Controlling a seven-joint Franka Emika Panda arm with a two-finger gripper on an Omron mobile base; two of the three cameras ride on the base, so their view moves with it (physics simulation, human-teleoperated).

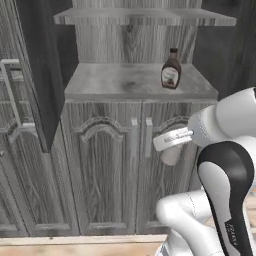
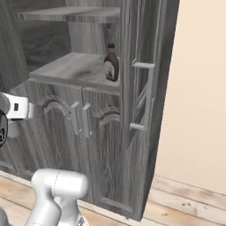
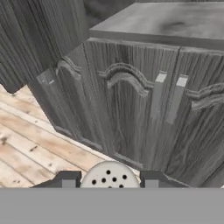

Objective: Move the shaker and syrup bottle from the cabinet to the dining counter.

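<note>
The gripper (image 3: 109, 181) pinches the shaker (image 3: 110, 176) (holed cap up) between both fingertips (image 3: 68, 179).

Grey wood-grain cabinet (image 1: 105, 165), dark-brown syrup bottle (image 1: 171, 70) with white-and-red label, light-grey shaker (image 3: 110, 176) with dark-dotted cap.

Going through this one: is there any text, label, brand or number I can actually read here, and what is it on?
None can be read.
Syrup bottle on the cabinet shelf: white-and-red label, print too small and blurred to read.
Robot arm, lower dark link: small pale lettering, too blurred to read.
Shaker in the claw: a perforated cap, no text.
</note>
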